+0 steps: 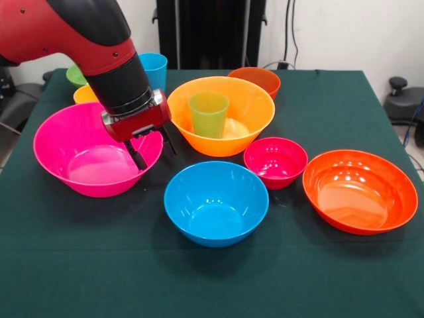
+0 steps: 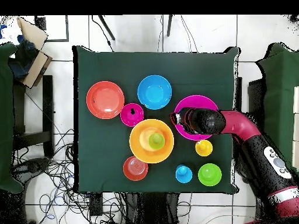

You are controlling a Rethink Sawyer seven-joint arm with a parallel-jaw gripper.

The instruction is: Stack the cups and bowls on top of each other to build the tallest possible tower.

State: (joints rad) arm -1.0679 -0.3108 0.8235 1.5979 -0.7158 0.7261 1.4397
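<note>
progress: the tower is barely beginning; only the green cup (image 1: 208,112) is sitting upright inside the big orange bowl (image 1: 248,122), and every other piece is lying loose on the green table (image 1: 79,265), so nearly all the stacking is remaining.
big pink bowl (image 1: 73,156): sitting at 9 o'clock of the front view, glossy, empty, the largest loose piece.
big orange bowl: sitting at centre, toward 12 o'clock, looking like the tower's base.
wide red-orange bowl (image 1: 360,191): lying at 3 o'clock, shallow, empty.
medium blue bowl (image 1: 216,202): resting at 6 o'clock of the orange one, empty.
small bowls: the magenta bowl (image 1: 275,161) is sitting between blue and red-orange; the orange-red bowl (image 1: 258,78) at 1 o'clock; the green bowl (image 1: 75,75) at 11 o'clock.
loose cups: the blue cup (image 1: 155,69) and the yellow-orange cup (image 1: 84,95) are standing behind the arm.
gripper (image 1: 152,147): hovering over the pink bowl's inner rim, fingers spread apart, gripping nothing.
</note>
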